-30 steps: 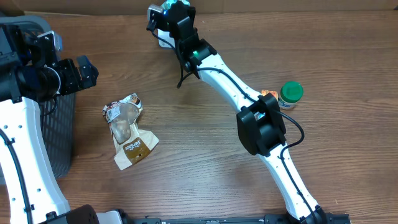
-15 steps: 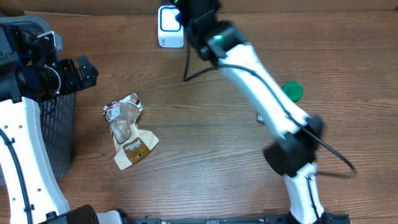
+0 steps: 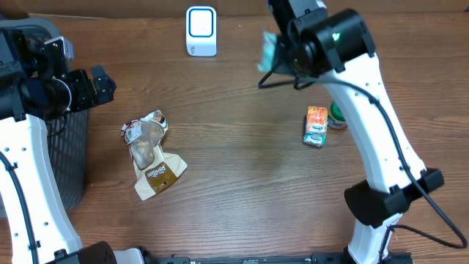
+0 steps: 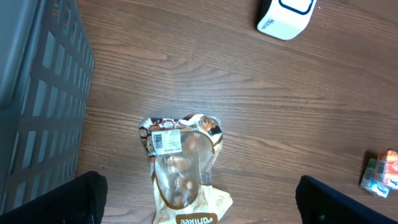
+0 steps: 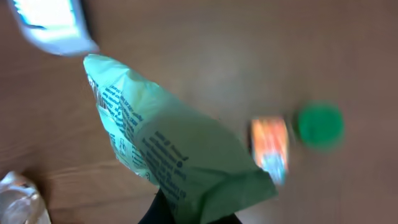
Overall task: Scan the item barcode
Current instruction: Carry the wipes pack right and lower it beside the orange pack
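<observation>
My right gripper (image 5: 186, 218) is clamped tight on the lower end of a pale green packet (image 5: 180, 155); my wrist camera there shows small dark print running down its creased face, too blurred for me to pick out a barcode; from overhead the same packet is only a pale sliver poking out beside my wrist, raised over the table, right of the white scanner (image 3: 201, 31) and well apart from it. My left gripper (image 3: 94, 84) hangs spread as wide as it goes, with nothing between the fingers (image 4: 74, 199); that camera shows what the overhead blurs, a white barcode label (image 4: 166, 142) on the upper end of the brown pouch (image 4: 183, 174), and its clear window.

The green-lidded jar (image 5: 319, 126) shows as a full round lid from my right wrist, but overhead my arm covers most of it; it sits just beside the orange carton (image 3: 316, 126).

The table (image 3: 234, 183) is brown wood grain; a cardboard wall (image 3: 110, 7) runs along its far edge; a dark slatted basket (image 3: 69, 154) stands at the left edge.

By count: one scanner, one green packet, one brown pouch, one orange carton, one jar, one basket.
</observation>
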Available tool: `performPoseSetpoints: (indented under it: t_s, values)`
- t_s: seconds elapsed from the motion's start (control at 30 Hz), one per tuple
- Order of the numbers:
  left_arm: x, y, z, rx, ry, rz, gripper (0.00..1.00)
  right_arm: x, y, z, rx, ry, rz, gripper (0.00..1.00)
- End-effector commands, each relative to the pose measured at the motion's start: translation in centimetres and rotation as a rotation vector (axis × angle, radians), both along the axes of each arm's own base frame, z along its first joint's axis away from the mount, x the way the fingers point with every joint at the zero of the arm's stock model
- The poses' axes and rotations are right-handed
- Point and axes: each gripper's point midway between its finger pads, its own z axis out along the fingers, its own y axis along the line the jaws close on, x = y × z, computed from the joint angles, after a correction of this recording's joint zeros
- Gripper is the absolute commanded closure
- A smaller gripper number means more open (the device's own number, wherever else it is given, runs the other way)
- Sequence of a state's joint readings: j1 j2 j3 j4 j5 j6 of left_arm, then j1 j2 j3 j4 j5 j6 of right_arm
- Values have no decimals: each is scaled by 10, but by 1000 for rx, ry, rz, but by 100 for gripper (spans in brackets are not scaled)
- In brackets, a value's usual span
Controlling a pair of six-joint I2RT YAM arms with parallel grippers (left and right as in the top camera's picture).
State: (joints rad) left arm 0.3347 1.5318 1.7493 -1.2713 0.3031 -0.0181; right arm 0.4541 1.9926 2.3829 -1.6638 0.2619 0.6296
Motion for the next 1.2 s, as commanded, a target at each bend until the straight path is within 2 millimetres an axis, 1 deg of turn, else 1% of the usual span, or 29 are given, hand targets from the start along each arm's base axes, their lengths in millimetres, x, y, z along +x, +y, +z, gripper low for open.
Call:
performPoseSetpoints:
  t_s: [0.0, 0.1, 0.17, 0.3, 0.37, 0.5, 0.7, 0.8, 0.83, 0.93, 0.97, 1.0, 1.03, 1.17]
  values:
    - [1, 0, 5, 12, -15, -15, 1, -4, -7, -16, 85, 48, -259, 96]
    - [1, 0, 5, 12, -15, -15, 1, -6, -9, -38, 64, 89, -312, 96]
    - [1, 0, 5, 12, -15, -15, 1, -7, -11, -55, 38, 117, -326, 96]
    - [1, 0, 5, 12, -15, -15, 0, -15, -17, -92, 4, 179, -414, 96]
    - [1, 0, 5, 12, -15, -15, 1, -18, -18, -110, -12, 204, -421, 96]
    - [1, 0, 5, 12, -15, -15, 1, -21, -19, -140, -25, 226, -446, 96]
    - [1, 0, 5, 12, -15, -15, 1, -22, -20, -174, -34, 233, -447, 96]
    - [1, 0, 5, 12, -15, -14, 1, -25, -26, -181, -64, 237, -450, 96]
    - [1, 0, 5, 12, -15, -15, 0, -26, -29, -181, -85, 234, -448, 94]
    - [1, 0, 5, 12, -15, -15, 0, -28, -35, -180, -120, 233, -434, 85]
    - [1, 0, 5, 12, -15, -15, 0, -28, -35, -180, -127, 238, -413, 78]
    - [1, 0, 5, 12, -15, -15, 1, -28, -35, -180, -135, 246, -381, 68]
    - [1, 0, 5, 12, -15, -14, 0, -28, -35, -180, -143, 252, -351, 62]
    - [1, 0, 5, 12, -15, -15, 1, -33, -35, -180, -174, 294, -257, 50]
